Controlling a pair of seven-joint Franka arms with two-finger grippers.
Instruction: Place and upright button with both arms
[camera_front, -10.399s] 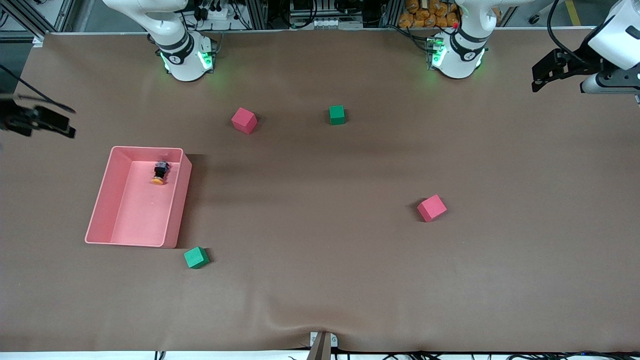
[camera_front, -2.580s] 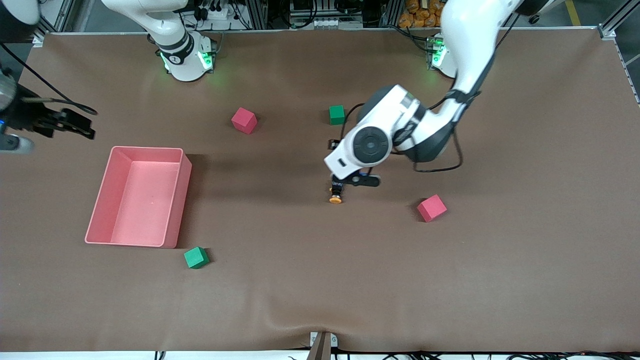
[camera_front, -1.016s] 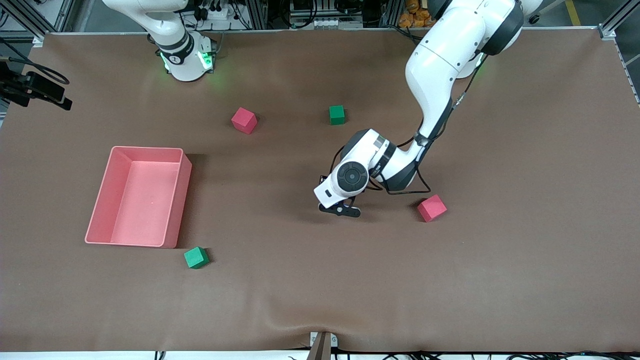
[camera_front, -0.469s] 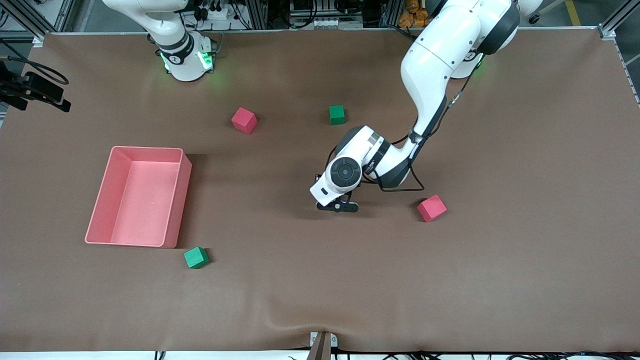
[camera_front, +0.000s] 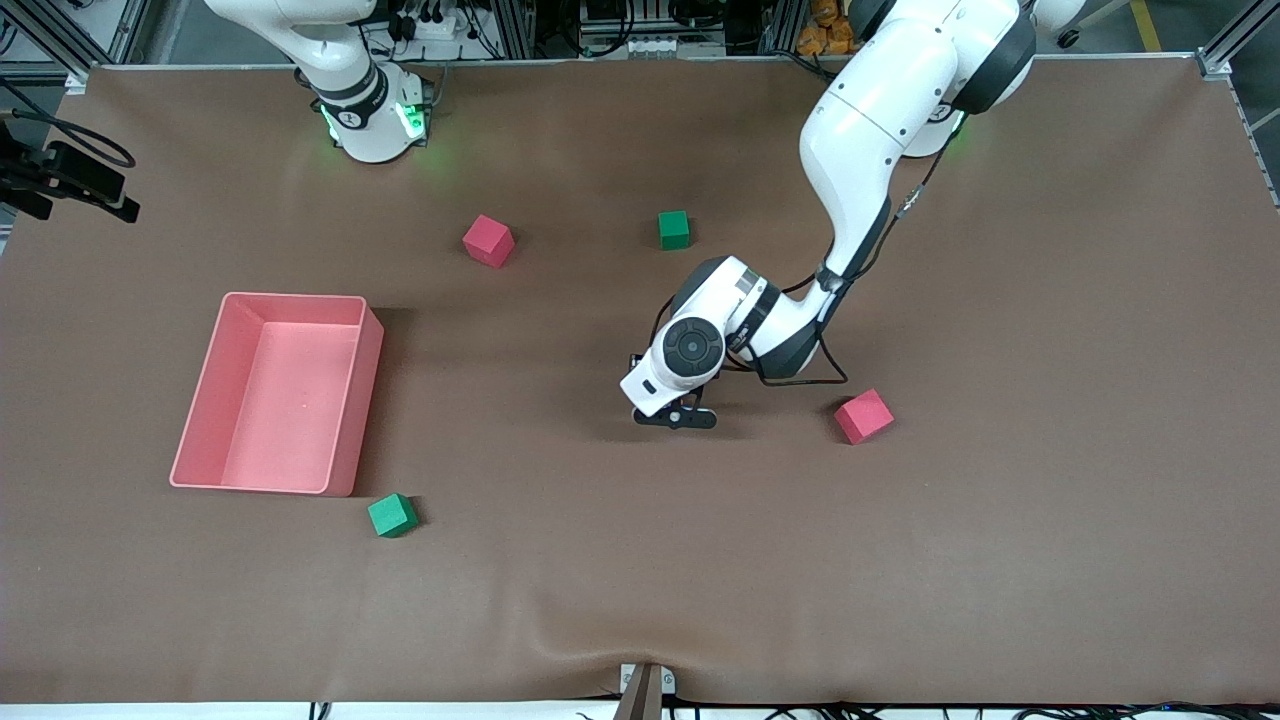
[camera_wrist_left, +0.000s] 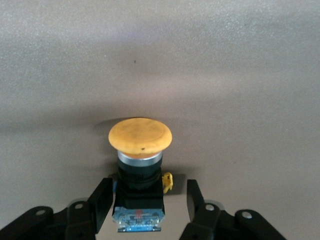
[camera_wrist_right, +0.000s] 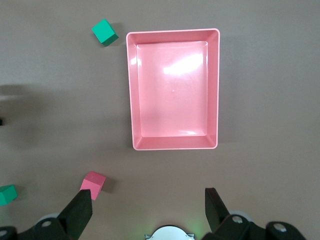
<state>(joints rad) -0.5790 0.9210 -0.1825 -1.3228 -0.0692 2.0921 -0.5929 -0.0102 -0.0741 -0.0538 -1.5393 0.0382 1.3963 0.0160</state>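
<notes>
Front view, clock bearings taken from the left gripper. Nearest the camera on the brown table (camera_front: 640, 580), the near green cube (camera_front: 392, 515) lies at eight o'clock, just off a corner of the pink tray (camera_front: 275, 490), which sits at nine o'clock toward the right arm's end. The near pink cube (camera_front: 863, 415) lies at three o'clock, close to the left arm's wrist. The left gripper (camera_front: 676, 418) is down at the cloth near the table's middle, and the wrist above it hides the button in this view. In the left wrist view the button (camera_wrist_left: 140, 150) lies on its side on the cloth, orange cap pointing away from the gripper, black body between the fingers (camera_wrist_left: 101, 197). Those fingers stand apart, with a strip of cloth showing between each one and the body, so nothing is clamped. Farther off, the far green cube (camera_front: 674, 229) lies at twelve o'clock and the far pink cube (camera_front: 488, 240) at ten o'clock. The right gripper (camera_front: 110, 200) waits high over the table's edge at the right arm's end, at ten o'clock, its fingers (camera_wrist_right: 81, 205) spread wide and holding nothing.
</notes>
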